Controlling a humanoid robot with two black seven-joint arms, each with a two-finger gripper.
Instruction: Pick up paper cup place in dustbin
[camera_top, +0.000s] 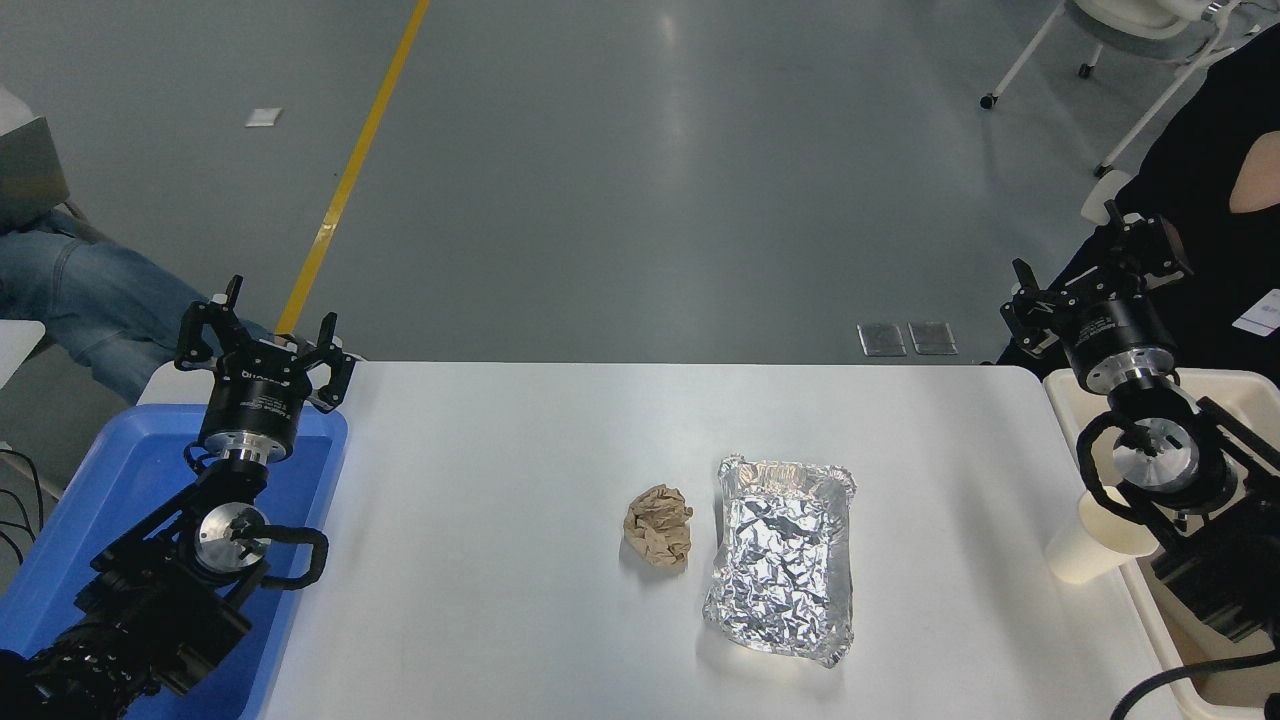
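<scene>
The paper cup (1092, 540), plain cream-white, is at the table's right edge against the rim of the cream dustbin (1066, 388); my right arm hides its upper part. The dustbin stands off the table's right side, mostly hidden by that arm. My right gripper (1085, 262) is open and empty, raised high, roughly above the cup. My left gripper (270, 325) is open and empty, parked over the blue tray at the left.
A crumpled brown paper ball (659, 527) and a crinkled silver foil tray (785, 558) lie mid-table. A blue plastic tray (130, 470) sits at the left edge. A person in black (1215, 160) is at the far right, and another in jeans (80, 300) at the far left.
</scene>
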